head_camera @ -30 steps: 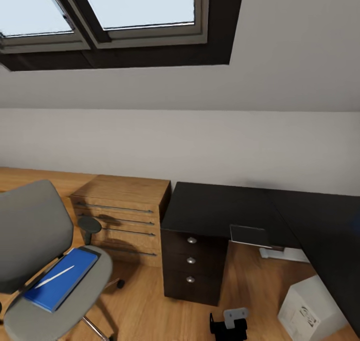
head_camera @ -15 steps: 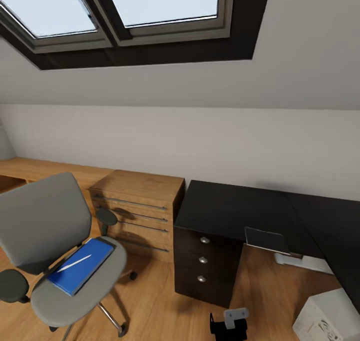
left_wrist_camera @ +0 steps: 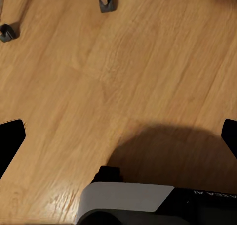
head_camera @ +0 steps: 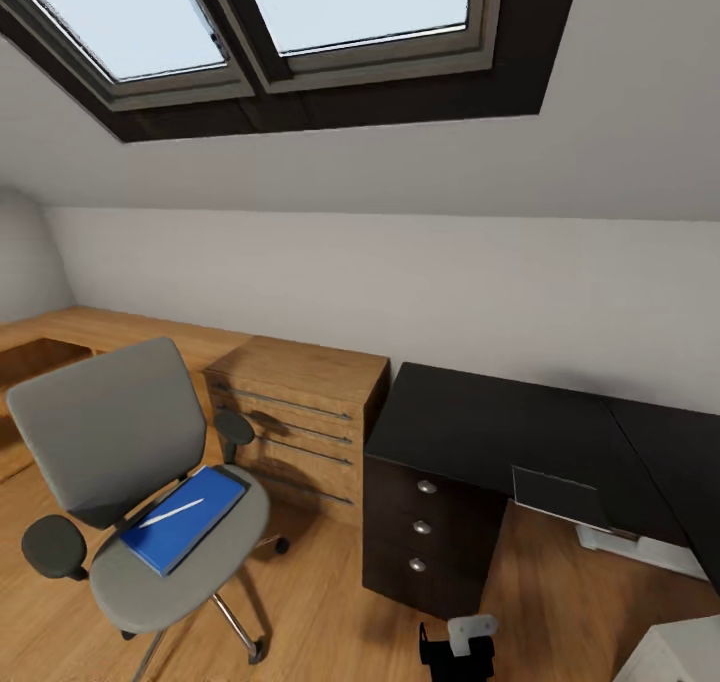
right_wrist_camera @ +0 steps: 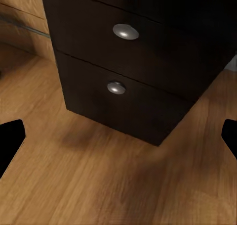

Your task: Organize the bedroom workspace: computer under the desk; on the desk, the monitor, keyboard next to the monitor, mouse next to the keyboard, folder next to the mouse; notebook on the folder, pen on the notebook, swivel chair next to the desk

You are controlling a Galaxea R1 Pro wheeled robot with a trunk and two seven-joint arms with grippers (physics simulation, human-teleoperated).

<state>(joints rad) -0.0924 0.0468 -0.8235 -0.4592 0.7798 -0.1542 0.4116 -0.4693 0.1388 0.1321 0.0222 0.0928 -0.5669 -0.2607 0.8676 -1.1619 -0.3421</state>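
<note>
Head view, folder (head_camera: 185, 519): one, blue, flat on seat of swivel chair (head_camera: 110, 442), left of desk (head_camera: 500, 432); long axis diagonal.
Pen (head_camera: 172, 512): one, along same diagonal.
Left wrist view, left gripper (left_wrist_camera: 118, 136): spread wide, over floor (left_wrist_camera: 123, 76).
Right wrist view, right gripper (right_wrist_camera: 118, 136): spread wide, facing two knobs (right_wrist_camera: 125, 31).

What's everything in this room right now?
swivel chair: one, grey, on the floor left of the dresser
folder: one, blue, on the chair seat
pen: one, white, lying on the folder
dresser: one, wooden, between chair and desk
desk: one, black, three silver-knobbed drawers
computer: one, light grey, head view's lower right corner
skylight: two panes, dark frame, sloped ceiling
left gripper: open over bare floor
right gripper: open, facing the desk drawers
</note>
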